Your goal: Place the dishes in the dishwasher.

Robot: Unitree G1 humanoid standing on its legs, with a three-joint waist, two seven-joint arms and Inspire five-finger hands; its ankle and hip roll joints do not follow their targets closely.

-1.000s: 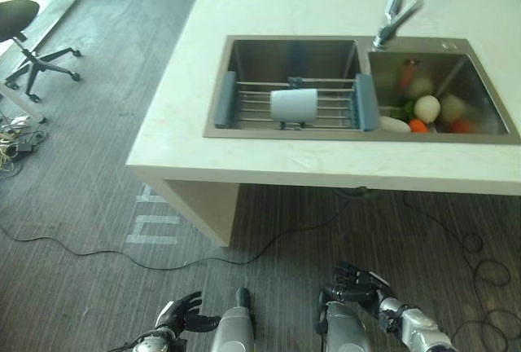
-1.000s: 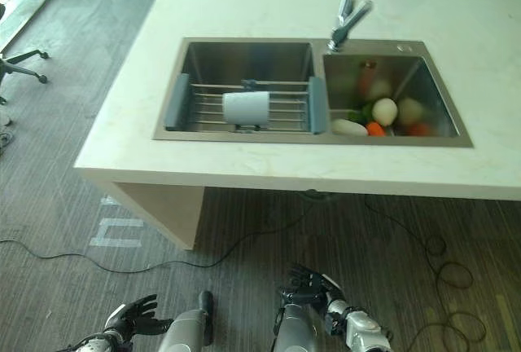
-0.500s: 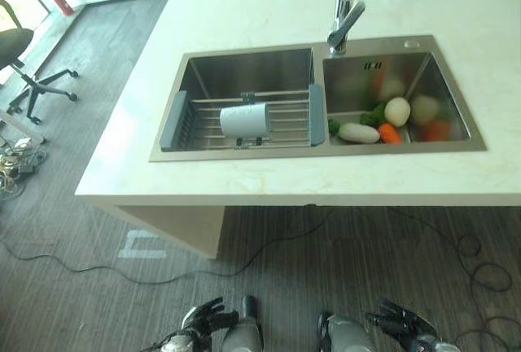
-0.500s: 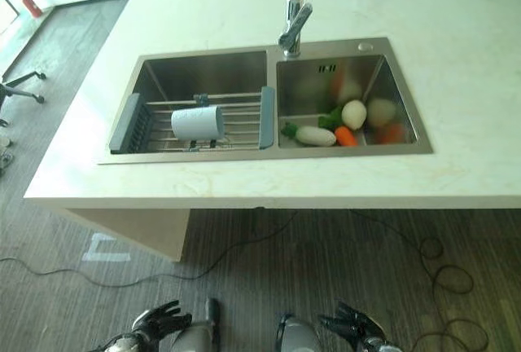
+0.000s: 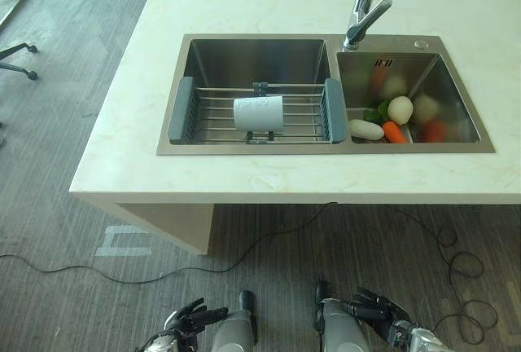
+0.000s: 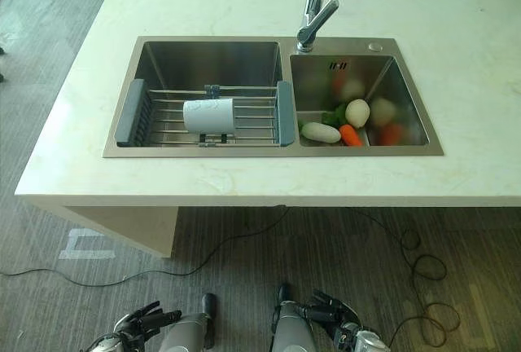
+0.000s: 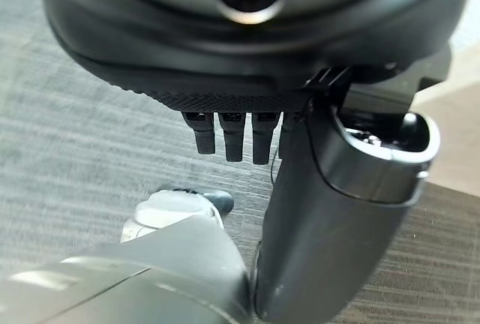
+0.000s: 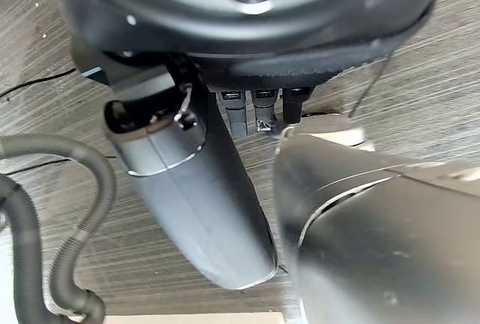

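White cup (image 5: pixel 259 112) is lying on its side on the drying rack (image 5: pixel 216 114) in the left sink basin (image 5: pixel 252 59), prob light, rigid, smooth & slippery; best gripping round its body. Left hand (image 5: pixel 186 322) & right hand (image 5: pixel 376 310) are hanging low w/ fingers relaxed, empty, well away from the counter (image 5: pixel 269 179)

Brushed steel sink (image 5: pixel 269 50), glossy pale stone counter (image 5: pixel 244 173), matt white cup (image 5: pixel 258 113).

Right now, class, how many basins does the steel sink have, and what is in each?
2. The left basin holds a drying rack with a white cup lying on its side. The right basin holds vegetables; some may be hidden behind others.
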